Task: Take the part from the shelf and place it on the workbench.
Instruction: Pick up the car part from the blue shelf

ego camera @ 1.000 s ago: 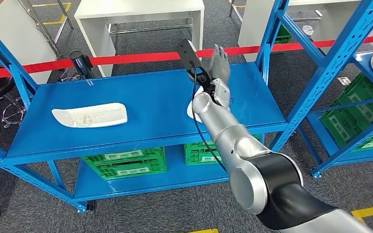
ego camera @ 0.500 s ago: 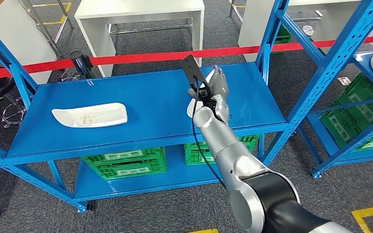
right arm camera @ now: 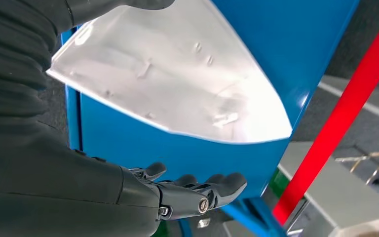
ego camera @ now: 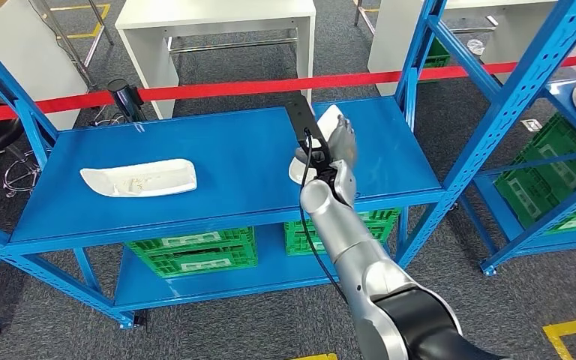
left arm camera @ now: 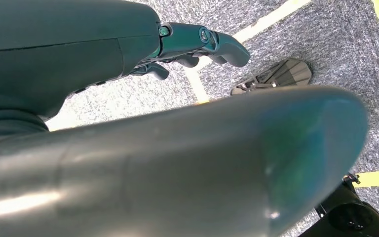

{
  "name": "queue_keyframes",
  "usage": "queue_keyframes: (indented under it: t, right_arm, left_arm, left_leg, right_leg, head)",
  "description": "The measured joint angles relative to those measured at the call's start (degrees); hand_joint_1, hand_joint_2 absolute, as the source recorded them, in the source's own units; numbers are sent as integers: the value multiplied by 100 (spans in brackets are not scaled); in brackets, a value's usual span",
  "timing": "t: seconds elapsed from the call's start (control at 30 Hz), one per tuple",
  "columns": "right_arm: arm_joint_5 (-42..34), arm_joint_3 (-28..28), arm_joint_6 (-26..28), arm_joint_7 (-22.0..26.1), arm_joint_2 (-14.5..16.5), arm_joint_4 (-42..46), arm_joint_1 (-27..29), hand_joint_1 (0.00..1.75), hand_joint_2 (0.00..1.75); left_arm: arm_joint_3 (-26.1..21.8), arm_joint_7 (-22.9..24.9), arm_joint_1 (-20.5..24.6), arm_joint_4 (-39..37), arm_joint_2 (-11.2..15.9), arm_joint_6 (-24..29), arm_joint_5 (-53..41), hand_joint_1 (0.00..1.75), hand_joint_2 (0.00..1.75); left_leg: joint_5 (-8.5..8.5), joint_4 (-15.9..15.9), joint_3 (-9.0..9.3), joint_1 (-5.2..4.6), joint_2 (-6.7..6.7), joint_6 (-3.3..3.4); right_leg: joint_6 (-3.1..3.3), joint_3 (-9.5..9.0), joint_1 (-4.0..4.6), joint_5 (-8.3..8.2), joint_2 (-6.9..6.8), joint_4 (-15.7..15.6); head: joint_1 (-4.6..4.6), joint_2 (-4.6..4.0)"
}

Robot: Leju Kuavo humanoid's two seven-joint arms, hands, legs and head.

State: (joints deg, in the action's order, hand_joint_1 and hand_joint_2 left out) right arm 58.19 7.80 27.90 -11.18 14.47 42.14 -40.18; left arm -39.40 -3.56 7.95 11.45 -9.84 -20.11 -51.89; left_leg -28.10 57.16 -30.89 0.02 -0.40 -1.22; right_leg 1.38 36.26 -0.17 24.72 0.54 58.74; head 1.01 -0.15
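Since a second ago, right hand (ego camera: 340, 139) dropped lower and drawn in over the white part (ego camera: 322, 124) on the blue shelf (ego camera: 217, 161); arm now more foreshortened in the head view, black wrist camera bracket (ego camera: 300, 118) tipped down toward the shelf top.

Part lying on the right half of the shelf top, long axis running from the near edge toward the far edge, tilted slightly rightward at its far end. Near end hidden beneath the wrist, far tip showing just past the hand. Right hand directly above it and far nearer than the left, which hangs low beside the body over the grey floor (left arm camera: 325, 44).

In the right wrist view, part (right arm camera: 172, 74) seen as a broad white shell tapering to a rounded tip, on the blue shelf surface (right arm camera: 296, 54). Fingers (right arm camera: 202, 190) held out straight and apart, along one long side of the part, blue surface visible between them and its edge: near, not touching. Thumb side hidden, so contact there not possible to tell. Nothing gripped yet.

Left hand (left arm camera: 197, 42) with fingers loosely curled, holding nothing.

Second white part (ego camera: 139, 178) lying crosswise on the left half of the shelf, well apart from the right hand. Likely next need: closing across the short width of the near part.
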Motion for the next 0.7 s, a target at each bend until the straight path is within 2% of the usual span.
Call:
queue_keyframes:
  t: [0.07, 0.2, 0.47, 0.7]
  right_arm:
    - [104, 2, 65, -47, -19, 188, 126, 0, 175]
    - [301, 19, 155, -94, -38, 683, 436, 0, 0]
    - [528, 120, 33, -199, -49, 1805, 1138, 0, 0]
    - [485, 125, -103, -221, -55, 2270, 1437, 0, 0]
  left_arm:
    - [-4, 0, -2, 0, 0, 0, -4, 0, 0]
    - [-13, -4, -11, 0, -1, 0, -4, 0, 0]
    - [-50, -21, -58, 0, 0, 0, -8, 0, 0]
    - [-53, -26, -71, 2, 0, 0, -41, 0, 0]
  left_leg:
    - [-1, 0, 0, 0, 0, 0]
    - [-2, 0, 0, 0, 0, 1]
    - [-5, -1, -1, 0, 1, 2]
    - [-6, -1, -1, 0, 1, 2]
  right_leg:
    - [0, 0, 0, 0, 0, 0]
    - [-1, 0, 0, 2, 0, 0]
    - [-2, 0, 0, 4, 0, 0]
    - [-3, -1, 0, 4, 1, 0]
  head:
    - [0, 0]
    - [0, 0]
    - [1, 0]
    - [0, 0]
